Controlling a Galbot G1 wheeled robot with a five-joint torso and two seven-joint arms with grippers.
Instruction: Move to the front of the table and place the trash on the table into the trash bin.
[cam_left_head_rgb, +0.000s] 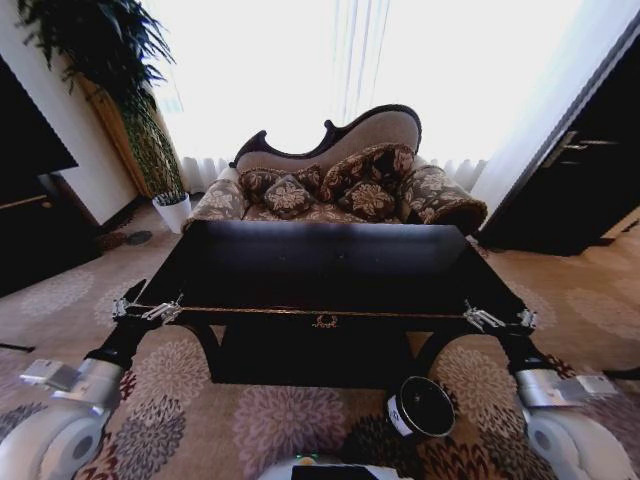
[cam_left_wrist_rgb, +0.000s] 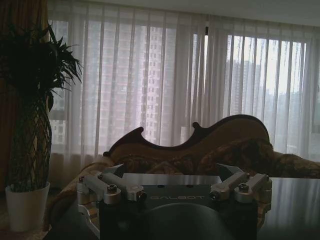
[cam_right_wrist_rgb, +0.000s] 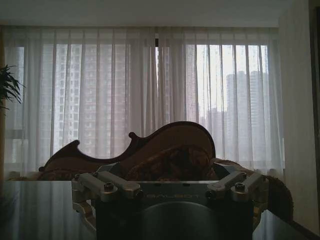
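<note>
The glossy black table (cam_left_head_rgb: 320, 262) stands straight ahead, a small gold emblem on its front apron. No trash can be made out on its dark, reflective top. The trash bin (cam_left_head_rgb: 421, 406), a small black bucket with a white label, sits on the carpet below the table's front right corner. My left gripper (cam_left_head_rgb: 147, 310) hovers open at the table's front left corner. At the front right corner my right gripper (cam_left_head_rgb: 497, 319) is also open. The left wrist view shows the left gripper (cam_left_wrist_rgb: 172, 172) empty over the tabletop (cam_left_wrist_rgb: 295, 200). The right gripper (cam_right_wrist_rgb: 170, 172) is likewise empty above the tabletop (cam_right_wrist_rgb: 35, 210).
A patterned sofa (cam_left_head_rgb: 335, 185) with cushions stands right behind the table. A tall plant (cam_left_head_rgb: 120, 60) and a white pot (cam_left_head_rgb: 172, 212) are at the back left, a dark cabinet (cam_left_head_rgb: 35, 200) along the left wall, a dark door (cam_left_head_rgb: 585, 160) at the right. Floral carpet surrounds the table.
</note>
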